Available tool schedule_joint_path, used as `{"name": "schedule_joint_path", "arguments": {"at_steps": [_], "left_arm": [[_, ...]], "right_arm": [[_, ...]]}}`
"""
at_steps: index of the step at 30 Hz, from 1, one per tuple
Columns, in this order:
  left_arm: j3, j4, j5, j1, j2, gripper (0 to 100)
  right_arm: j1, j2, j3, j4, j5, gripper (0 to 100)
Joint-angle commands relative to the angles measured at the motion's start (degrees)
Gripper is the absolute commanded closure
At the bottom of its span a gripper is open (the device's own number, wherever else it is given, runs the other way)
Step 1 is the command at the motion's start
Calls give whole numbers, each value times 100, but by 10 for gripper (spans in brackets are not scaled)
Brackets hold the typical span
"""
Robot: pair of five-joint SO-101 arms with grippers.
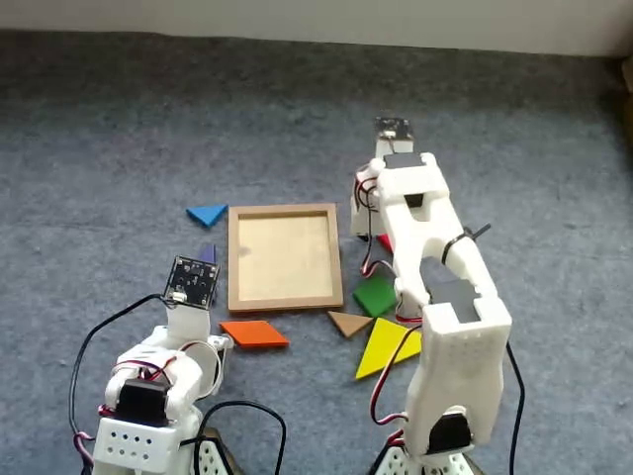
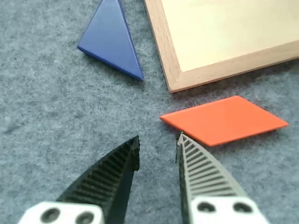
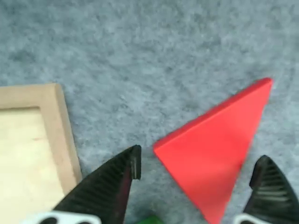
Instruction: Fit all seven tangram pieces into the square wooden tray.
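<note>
The empty square wooden tray [image 1: 285, 299] lies mid-table. My left gripper [image 2: 157, 140] hovers open over bare carpet, one fingertip at the corner of the orange parallelogram [image 2: 224, 120] [image 1: 254, 333]. A dark blue triangle [image 2: 112, 39] lies beyond it beside the tray's corner [image 2: 170, 77]. My right gripper [image 3: 200, 163] is open wide and straddles the red triangle [image 3: 217, 149], just off the tray's rim [image 3: 58, 126]. In the high view the right arm covers most of the red triangle [image 1: 384, 240].
A light blue triangle [image 1: 207, 213] lies off the tray's far left corner. A brown triangle [image 1: 348, 322], a green square [image 1: 376, 295] and a large yellow triangle [image 1: 386, 346] cluster off the tray's near right corner, beside the right arm.
</note>
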Motion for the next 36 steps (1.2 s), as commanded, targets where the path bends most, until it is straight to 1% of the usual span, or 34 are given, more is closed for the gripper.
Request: {"name": "schedule_joint_path", "arguments": {"at_steps": [1, 8, 17, 22, 24, 29, 36], "left_arm": [[110, 18, 35, 92, -207, 854], [110, 18, 35, 92, -207, 854], [110, 18, 35, 92, -207, 854], [110, 18, 35, 92, -207, 854], [110, 18, 35, 92, -207, 854], [110, 18, 35, 92, -207, 854], [110, 18, 35, 92, -207, 854]], "right_arm": [[92, -101, -321, -66, -62, 641], [286, -75, -321, -110, -70, 641], [303, 268, -374, -75, -70, 646], [303, 259, -374, -101, -70, 757], [303, 259, -374, -92, -44, 783], [303, -66, -488, 110, 9, 788], [48, -901, -382, 189, 466, 789]]}}
